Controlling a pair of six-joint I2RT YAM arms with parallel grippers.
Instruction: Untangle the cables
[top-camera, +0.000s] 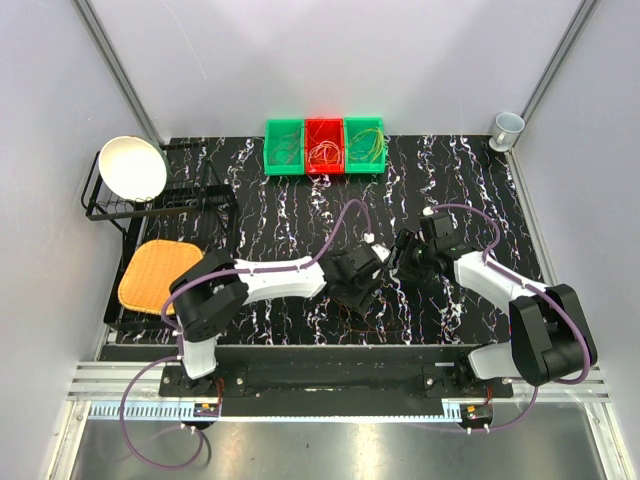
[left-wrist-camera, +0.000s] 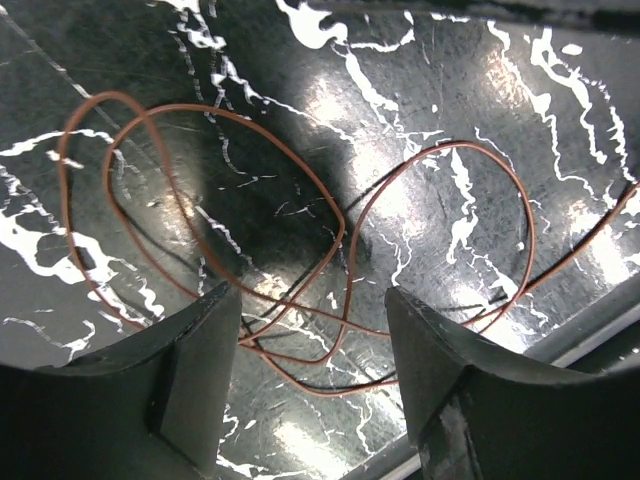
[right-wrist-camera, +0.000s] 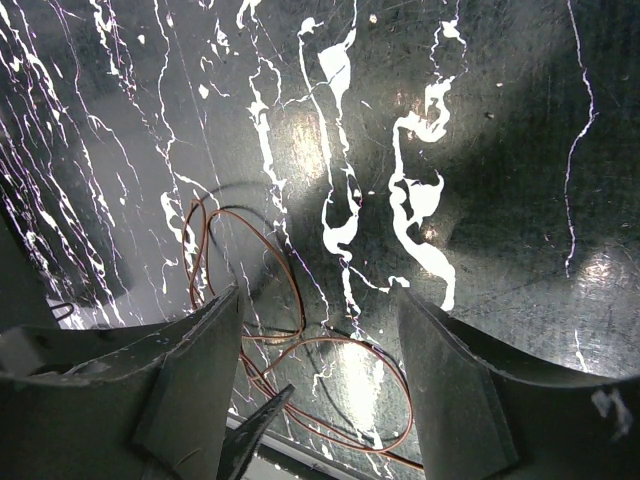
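Note:
A thin orange-red cable (left-wrist-camera: 343, 232) lies in loose overlapping loops on the black marbled mat, near its front edge. In the top view it shows only as a faint red line (top-camera: 392, 322). My left gripper (left-wrist-camera: 315, 300) hangs open just above the loops, and nothing is pinched between its fingers. My right gripper (right-wrist-camera: 318, 300) is open too and holds nothing, with the same cable (right-wrist-camera: 300, 300) curling under and past its left finger. In the top view the two grippers (top-camera: 358, 285) (top-camera: 405, 255) face each other at mid-table. More cables fill three bins at the back.
Two green bins (top-camera: 285, 147) (top-camera: 365, 145) flank a red bin (top-camera: 325, 147) at the mat's far edge. A white bowl (top-camera: 133, 167) sits on a black wire rack at far left, with an orange pad (top-camera: 155, 273) in front of it. A cup (top-camera: 507, 127) stands at far right.

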